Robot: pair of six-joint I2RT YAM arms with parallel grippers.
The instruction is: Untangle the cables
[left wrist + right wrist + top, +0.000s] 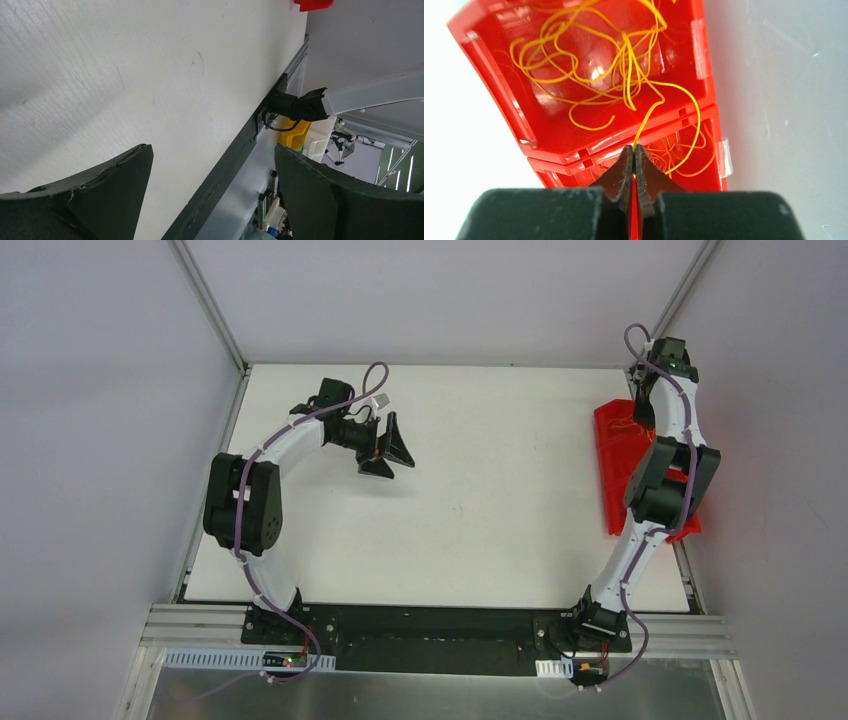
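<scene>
We see the right gripper [633, 154] hanging over two red bins [698, 75] that stand wall to wall at the right edge of the white table [500, 530]. Its jaws are pressed tightly together, and a single thin yellow strand rises from between the tips, so we take them to be pinching one of the cables [629, 75]. The cables we can make out are all orange-yellow. Most of them lie as a loose tangle of loops in the bin nearer the wrist camera, and a few more curl in the other bin directly under the fingers. The pinched strand climbs across the shared wall between the two bins into the main tangle, and another loop arcs over that same wall beside it. In the overhead view the right arm covers much of the bins, so the cables barely show there. The left gripper [390, 454] hovers above the left-centre of the table, well apart from the bins. Its jaws are spread wide, with the table top, its dark edge and some equipment beyond it showing between them.
</scene>
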